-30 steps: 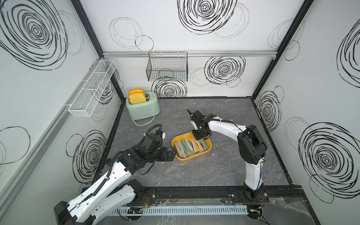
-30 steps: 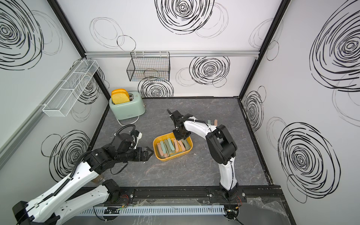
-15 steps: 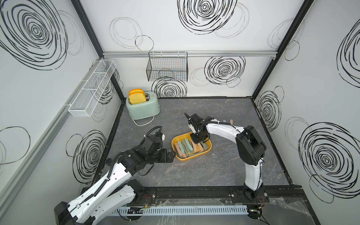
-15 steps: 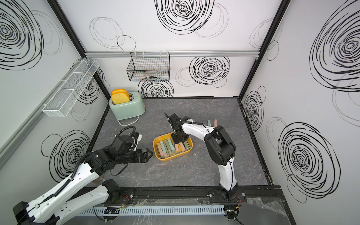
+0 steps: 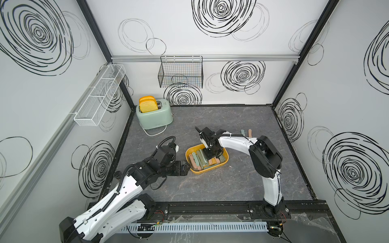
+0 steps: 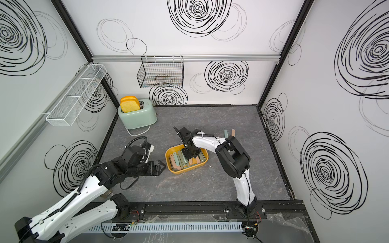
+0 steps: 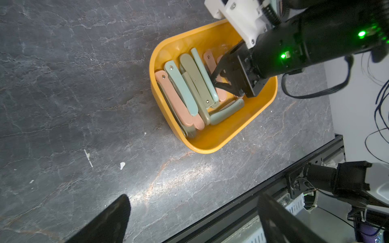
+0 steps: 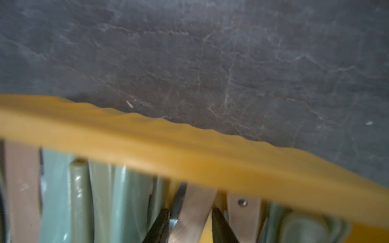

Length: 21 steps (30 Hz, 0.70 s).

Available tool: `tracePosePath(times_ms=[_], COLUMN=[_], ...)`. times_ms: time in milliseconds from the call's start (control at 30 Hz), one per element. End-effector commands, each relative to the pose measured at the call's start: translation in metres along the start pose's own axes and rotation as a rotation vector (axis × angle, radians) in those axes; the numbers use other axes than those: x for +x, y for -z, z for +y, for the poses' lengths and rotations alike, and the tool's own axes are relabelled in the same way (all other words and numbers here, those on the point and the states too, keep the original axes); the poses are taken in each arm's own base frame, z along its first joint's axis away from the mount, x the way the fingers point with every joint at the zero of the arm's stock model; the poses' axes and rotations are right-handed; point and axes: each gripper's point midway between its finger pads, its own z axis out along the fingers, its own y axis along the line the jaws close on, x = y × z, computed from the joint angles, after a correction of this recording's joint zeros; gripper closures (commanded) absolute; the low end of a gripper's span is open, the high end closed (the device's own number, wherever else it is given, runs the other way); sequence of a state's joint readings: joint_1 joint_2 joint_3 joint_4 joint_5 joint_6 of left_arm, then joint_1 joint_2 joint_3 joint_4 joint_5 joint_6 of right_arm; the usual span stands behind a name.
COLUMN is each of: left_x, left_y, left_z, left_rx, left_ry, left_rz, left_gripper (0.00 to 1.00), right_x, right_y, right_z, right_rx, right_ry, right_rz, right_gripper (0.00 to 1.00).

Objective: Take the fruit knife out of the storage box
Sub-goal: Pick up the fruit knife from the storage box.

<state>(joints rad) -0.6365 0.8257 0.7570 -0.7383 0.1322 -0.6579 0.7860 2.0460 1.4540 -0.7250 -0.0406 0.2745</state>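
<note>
The storage box (image 5: pixel 208 171) sits mid-surface (image 5: pixel 231 189), with fruit knives (image 5: pixel 199 163) lying side by side in it. The left claw (image 6: pixel 163 166) is just left of the box, and the right claw (image 7: pixel 215 79) reaches inside. A toaster (image 5: pixel 154 114) stands back left, and two more knives (image 5: pixel 246 133) lie back right. A wire basket (image 5: pixel 181 74) hangs on the back wall, a mesh basket (image 5: pixel 99 95) on the left wall.

The storage box (image 5: pixel 210 171) is crowded: folded knives (image 7: pixel 185 94) lie packed side by side over most of its floor, and the right claw (image 7: pixel 215 79) with its arm fills the room above its middle and back. The left claw (image 6: pixel 161 167), spread wide, stands just beside the box's left end. The surface (image 5: pixel 231 189) in front and to the right lies open; the toaster (image 5: pixel 154 115) stands well apart, back left.
</note>
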Motion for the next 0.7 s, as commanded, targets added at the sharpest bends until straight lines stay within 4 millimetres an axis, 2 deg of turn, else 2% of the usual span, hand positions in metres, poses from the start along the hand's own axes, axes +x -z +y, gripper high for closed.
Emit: tracePosePath(times_ms=[0, 100, 267, 467, 667], left_x=[-0.002, -0.002, -0.002, -0.003, -0.007], left_y=[-0.001, -0.001, 0.0, 0.001, 0.003], left_z=[0.0, 0.0, -0.001, -0.003, -0.007], left_rx=[0.007, 0.011, 0.016, 0.019, 0.026], left_ry=[-0.006, -0.006, -0.008, -0.021, -0.039], left_rz=[-0.011, -0.011, -0.007, 0.002, 0.004], left_gripper=[0.02, 0.02, 0.02, 0.02, 0.02], right_x=[0.007, 0.011, 0.014, -0.001, -0.012], right_y=[-0.014, -0.02, -0.023, -0.01, 0.0], right_z=[-0.003, -0.004, -0.005, -0.003, -0.003], right_rx=[0.023, 0.024, 0.026, 0.037, 0.047], right_ry=[-0.012, -0.013, -0.018, -0.019, -0.029], right_rz=[0.045, 0.061, 0.067, 0.035, 0.015], right_gripper=[0.63, 0.65, 0.78, 0.86, 0.86])
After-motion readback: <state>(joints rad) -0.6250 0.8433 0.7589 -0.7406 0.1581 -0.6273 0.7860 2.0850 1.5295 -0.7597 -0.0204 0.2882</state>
